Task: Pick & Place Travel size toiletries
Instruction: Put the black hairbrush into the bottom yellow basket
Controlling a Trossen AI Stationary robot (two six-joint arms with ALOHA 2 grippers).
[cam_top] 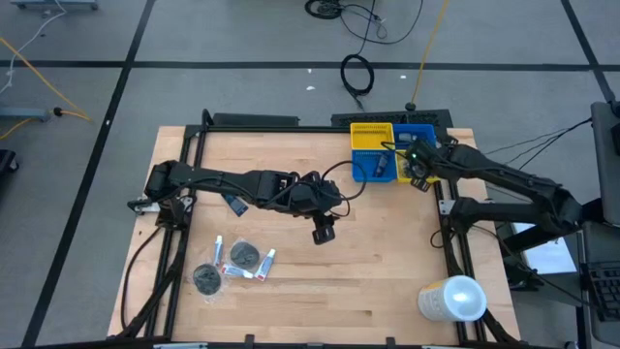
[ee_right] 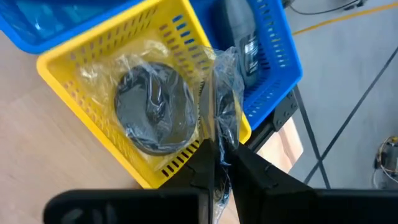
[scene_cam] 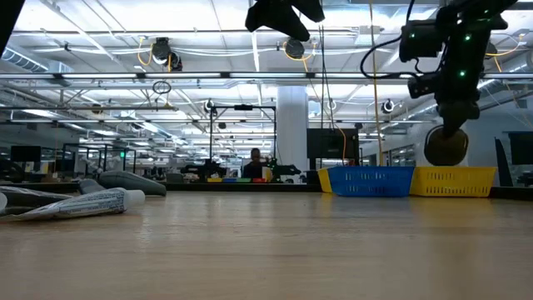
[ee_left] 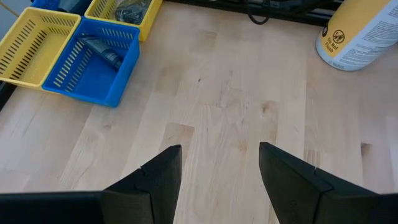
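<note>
The table (cam_top: pixel 320 281) carries a big white cylinder (cam_top: pixel 452 299) near its front right corner and a cluster of bins at the back right. In the high view the cluster shows as a yellow bin (cam_top: pixel 371 139) beside a blue bin (cam_top: pixel 418 136), with a second blue bin (cam_top: pixel 373 170) just in front of the yellow one. The left wrist view shows more: 2 yellow and 2 blue bins packed together, touching. There, one blue bin holds a dark grey bottle (ee_left: pixel 102 53) lying on its side, a yellow bin beside it looks bare, and a farther yellow bin holds something dark in clear wrap.

The left arm reaches across the table's middle; the left gripper (cam_top: pixel 325 231) hangs over bare wood with its fingers spread and nothing between them.

The right gripper (ee_right: pixel 217 158) is over the back right bins, its fingers pressed together, pinching the clear wrap of a round dark tin (ee_right: pixel 152 112). The right wrist view shows the tin hanging over a yellow bin, with another dark grey bottle in the blue bin next to it. The low view shows the tin dangling above the bin rim, apart from it.

The other toiletries (cam_top: pixel 237 262) lie near the front left: 2 dark round tins in wrap and 3 white tubes, close together, with a dark bottle farther back by the left arm.
</note>
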